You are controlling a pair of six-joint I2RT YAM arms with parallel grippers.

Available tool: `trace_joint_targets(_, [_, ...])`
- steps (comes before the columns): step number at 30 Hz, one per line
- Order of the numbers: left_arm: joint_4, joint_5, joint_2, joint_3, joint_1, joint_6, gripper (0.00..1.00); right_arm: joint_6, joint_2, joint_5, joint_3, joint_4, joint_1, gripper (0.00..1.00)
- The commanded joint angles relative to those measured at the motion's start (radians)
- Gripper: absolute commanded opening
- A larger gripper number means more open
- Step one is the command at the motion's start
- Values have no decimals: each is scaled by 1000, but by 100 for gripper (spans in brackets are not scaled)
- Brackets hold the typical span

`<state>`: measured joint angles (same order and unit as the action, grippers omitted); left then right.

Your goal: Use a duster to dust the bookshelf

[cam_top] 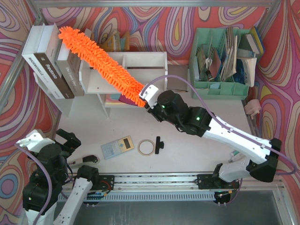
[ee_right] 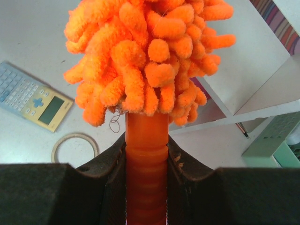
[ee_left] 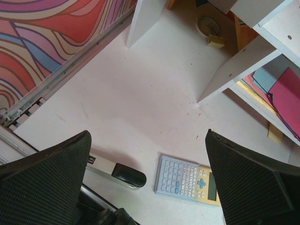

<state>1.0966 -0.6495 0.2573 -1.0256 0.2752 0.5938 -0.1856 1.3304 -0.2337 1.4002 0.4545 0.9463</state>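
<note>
The bright-orange fluffy duster (cam_top: 101, 58) lies slantwise over the left half of the white bookshelf (cam_top: 150, 60), and its tip reaches the books at the far left. My right gripper (cam_top: 146, 97) is shut on the duster's short orange handle at the shelf's front. In the right wrist view the ribbed handle runs between the fingers of that gripper (ee_right: 146, 145), the duster (ee_right: 145, 56) fluffs out just beyond them, and the bookshelf (ee_right: 248, 70) is at the right. My left gripper (cam_top: 68, 140) hangs open well above the table at the near left, and its wrist view shows this gripper (ee_left: 147, 136) empty, well short of the bookshelf (ee_left: 234, 70).
Big white and brown books (cam_top: 51, 63) lean at the shelf's left. A mint-green organizer (cam_top: 220, 63) stands at the back right. In front of the shelf lie a calculator (cam_top: 117, 146), a tape ring (cam_top: 146, 147), a black clip (cam_top: 159, 144) and a stapler (ee_left: 115, 171).
</note>
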Motion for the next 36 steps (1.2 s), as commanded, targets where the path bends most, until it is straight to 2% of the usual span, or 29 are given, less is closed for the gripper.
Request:
trace_joint_targets(1, [-20, 10, 3, 13, 3, -19, 98, 67, 54, -143, 93, 14, 2, 0])
trace_joint_targets(8, [-22, 11, 0, 14, 3, -21, 98, 179, 64, -195, 128, 90, 2, 0])
trace_joint_targets(12, [-25, 17, 9, 15, 1, -25, 98, 196, 5, -157, 85, 42, 2, 0])
trace_joint_targets(17, [-29, 25, 13, 16, -5, -29, 98, 258, 26, -129, 143, 77, 3, 0])
trace_joint_targets(24, [-31, 27, 11, 18, -11, -29, 98, 468, 99, -57, 213, 118, 35, 0])
trace_joint_targets(29, [-34, 38, 23, 18, -17, -35, 98, 584, 211, -73, 376, 175, 123, 0])
trace_joint_targets(36, [-34, 35, 12, 19, -21, -34, 98, 738, 338, -45, 532, 244, 145, 0])
